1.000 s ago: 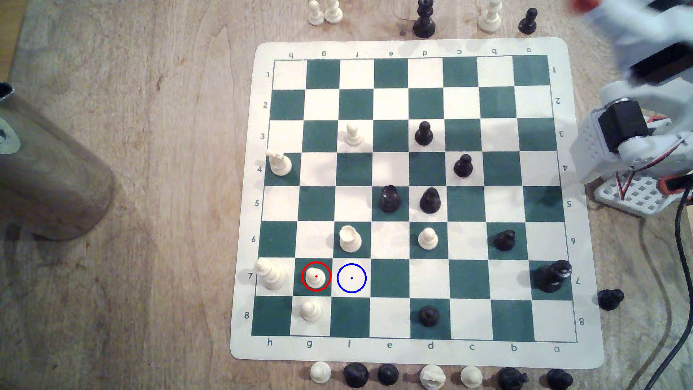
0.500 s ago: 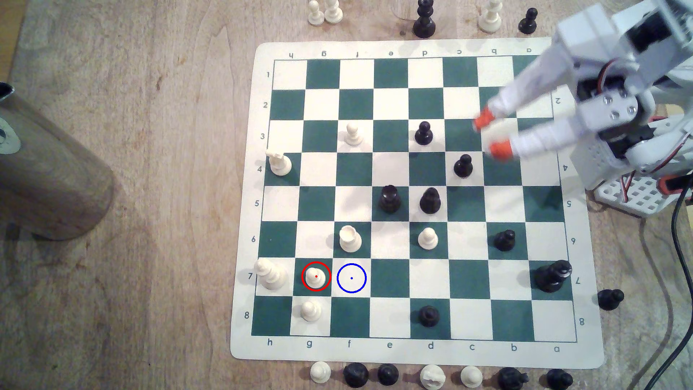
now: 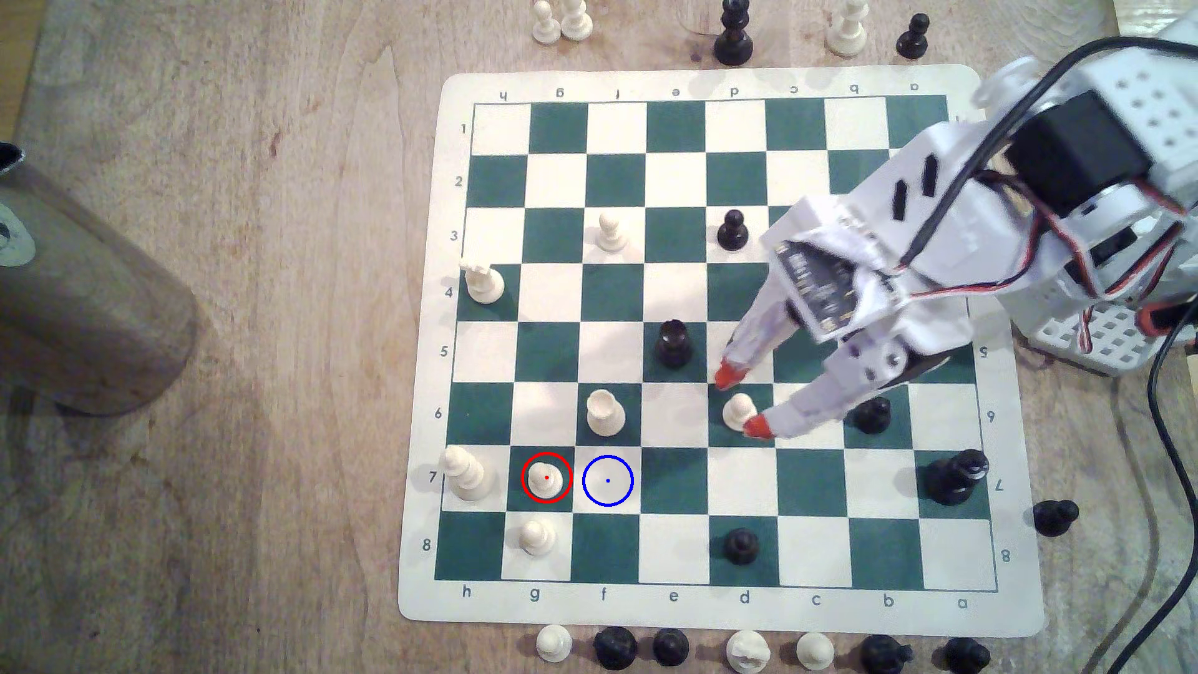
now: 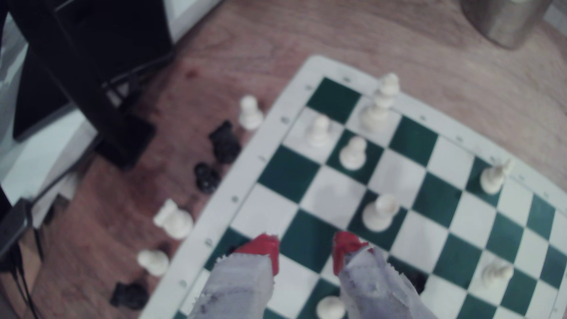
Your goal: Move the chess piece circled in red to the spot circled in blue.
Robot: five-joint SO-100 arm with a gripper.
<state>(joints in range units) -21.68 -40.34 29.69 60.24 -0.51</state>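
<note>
1. The white pawn [image 3: 546,478] ringed in red stands upright on a green square in row 7 near the exterior view's lower left, untouched; in the blurred wrist view it is the pawn [image 4: 353,152] on a green square.
2. The blue-ringed cream square [image 3: 607,480] lies just beside it toward the exterior view's right, bare.
3. The gripper [image 3: 743,400] hangs over the board's middle-right, well apart from both, its red-tipped fingers [image 3: 757,426] spread and holding nothing.
4. One red tip overlaps another white pawn [image 3: 736,409] on row 6; whether it touches cannot be told.
5. The arm [image 3: 907,214] hides several squares and part of a black piece [image 3: 872,415].
6. Pieces at the picture's upper and lower edges are cut off.
</note>
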